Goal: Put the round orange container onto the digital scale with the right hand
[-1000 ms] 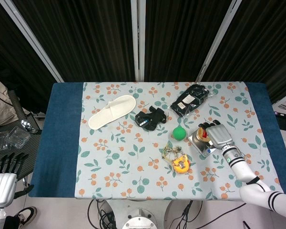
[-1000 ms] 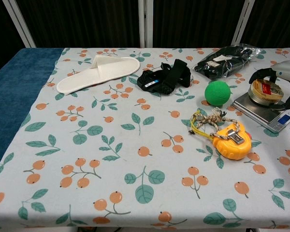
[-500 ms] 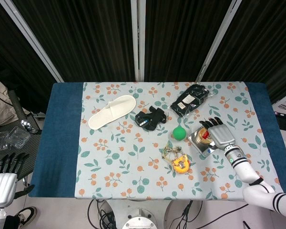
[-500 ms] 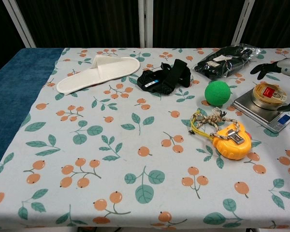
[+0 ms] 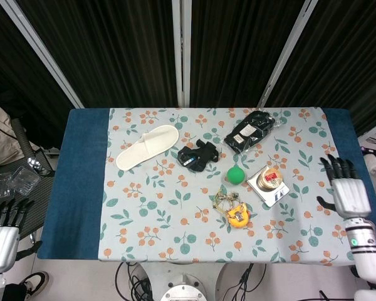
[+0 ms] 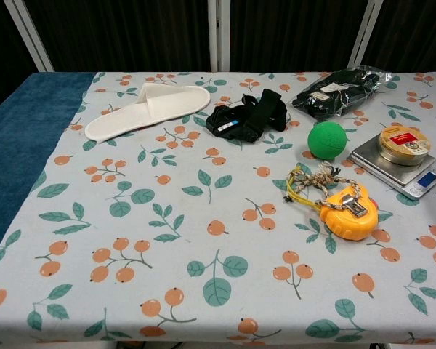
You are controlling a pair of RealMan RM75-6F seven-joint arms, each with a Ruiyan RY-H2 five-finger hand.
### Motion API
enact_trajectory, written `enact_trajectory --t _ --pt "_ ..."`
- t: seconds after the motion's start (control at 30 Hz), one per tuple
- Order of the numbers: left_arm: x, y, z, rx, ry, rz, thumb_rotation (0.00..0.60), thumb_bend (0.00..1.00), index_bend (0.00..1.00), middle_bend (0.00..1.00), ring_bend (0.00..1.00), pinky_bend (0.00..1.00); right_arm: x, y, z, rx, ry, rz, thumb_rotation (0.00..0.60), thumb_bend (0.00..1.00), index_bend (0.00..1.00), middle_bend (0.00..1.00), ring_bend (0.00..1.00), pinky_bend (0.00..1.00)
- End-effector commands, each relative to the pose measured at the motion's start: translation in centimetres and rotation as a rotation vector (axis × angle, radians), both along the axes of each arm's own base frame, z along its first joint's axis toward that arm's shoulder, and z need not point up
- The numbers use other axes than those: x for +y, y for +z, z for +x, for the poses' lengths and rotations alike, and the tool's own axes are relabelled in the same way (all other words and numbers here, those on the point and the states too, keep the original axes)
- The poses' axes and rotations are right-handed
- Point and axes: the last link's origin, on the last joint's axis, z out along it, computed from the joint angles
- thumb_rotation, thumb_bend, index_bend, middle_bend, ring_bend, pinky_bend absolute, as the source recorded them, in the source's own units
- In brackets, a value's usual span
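Observation:
The round orange container point(image 5: 271, 178) point(image 6: 404, 142) sits on the silver digital scale point(image 5: 277, 192) point(image 6: 407, 177) at the right of the table, with nothing touching it. My right hand point(image 5: 346, 192) hovers at the table's right edge, well clear of the scale, fingers spread and holding nothing. It is outside the chest view. My left hand point(image 5: 4, 229) hangs beyond the table's left front corner, fingers apart and empty.
A green ball point(image 5: 235, 174) point(image 6: 327, 139) lies left of the scale. An orange tape measure point(image 5: 237, 215) point(image 6: 349, 211) with a cord lies in front of it. A white slipper point(image 5: 148, 146), a black strap bundle point(image 5: 198, 155) and a black packet point(image 5: 250, 130) lie further back.
My right hand has let go of the orange container, which stays on the scale, and has drawn back to the right edge of the table. The left hand has barely moved.

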Motion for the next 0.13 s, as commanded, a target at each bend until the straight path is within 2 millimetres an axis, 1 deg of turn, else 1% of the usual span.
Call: enact_trajectory --t 0.03,0.13 --pt "0.0 0.0 -0.1 0.001 0.002 0.003 0.6 0.09 0.12 0.09 0.0 0.01 3.8 1.4 -1.4 -0.035 -0.048 -0.049 0.6 0.1 0.0 0.0 0.0 0.0" --pt "0.0 0.0 -0.1 0.0 0.003 0.005 0.6 0.09 0.12 0.09 0.0 0.01 5.1 1.4 -1.8 -0.055 -0.067 -0.058 0.6 0.1 0.0 0.0 0.0 0.0"
